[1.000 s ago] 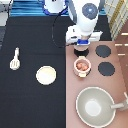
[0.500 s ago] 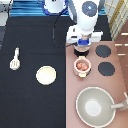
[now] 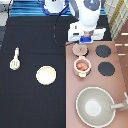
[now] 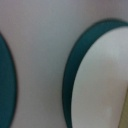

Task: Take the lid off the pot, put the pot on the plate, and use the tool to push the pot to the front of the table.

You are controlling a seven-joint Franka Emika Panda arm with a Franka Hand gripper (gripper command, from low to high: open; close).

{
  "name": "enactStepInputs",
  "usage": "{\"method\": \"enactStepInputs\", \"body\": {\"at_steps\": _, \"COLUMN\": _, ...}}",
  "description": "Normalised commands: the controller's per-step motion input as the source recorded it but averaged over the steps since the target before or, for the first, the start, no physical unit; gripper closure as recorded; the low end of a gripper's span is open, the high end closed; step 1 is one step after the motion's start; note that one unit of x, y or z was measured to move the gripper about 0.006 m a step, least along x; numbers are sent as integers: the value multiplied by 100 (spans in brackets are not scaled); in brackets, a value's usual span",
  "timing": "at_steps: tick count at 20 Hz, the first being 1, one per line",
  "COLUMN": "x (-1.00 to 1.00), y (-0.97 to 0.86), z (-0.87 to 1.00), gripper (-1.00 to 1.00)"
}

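**A:** Black table (image 3: pixel 30 45) fills the exterior view's left and middle. Pinkish-brown stove panel (image 3: pixel 95 90) runs down the right side, two black burners (image 3: pixel 103 51) at its far right. What's sitting where?

**B:** Biggest item: grey-beige pan (image 3: pixel 94 105), on the stove at bottom right, long handle pointing right. White robot arm (image 3: pixel 86 12) comes in from the top, blue block on the hand.

**A:** Gripper?

**B:** Gripper (image 3: pixel 83 40) sits at the stove's far end, directly above the lid, close to it. Can't tell how it stands, spread or pressed together, but it doesn't touch the lid.

**A:** Plate?

**B:** Plate (image 3: pixel 45 75), cream, flat on the black table, left of the stove edge, bare. Well apart from the pot.

**A:** Pot?

**B:** Pot (image 3: pixel 82 66) is on the stove, left of the near burner, uncovered, reddish-brown interior showing. Upright. Not on the plate.

**A:** Lid?

**B:** Lid (image 3: pixel 80 50), pale pink, lies flat on the stove just beyond the pot on the far side, between pot and gripper. So it's off the pot.

**A:** Tool?

**B:** Tool (image 3: pixel 15 59), cream spatula, on the table at far left, handle toward the top, head toward the bottom. Well away from everything else.

**A:** Wrist view?

**B:** Close-up only: pale surface with a pale rounded shape (image 4: pixel 100 80) edged in dark teal. Can't tell which object it is.
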Motion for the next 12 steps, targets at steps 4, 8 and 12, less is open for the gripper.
{"method": "enactStepInputs", "body": {"at_steps": 4, "x": 72, "y": -1, "z": 75, "gripper": -100}}
{"method": "enactStepInputs", "body": {"at_steps": 8, "x": 84, "y": -5, "z": 61, "gripper": -100}}
{"method": "enactStepInputs", "body": {"at_steps": 12, "x": 84, "y": -10, "z": 56, "gripper": -100}}
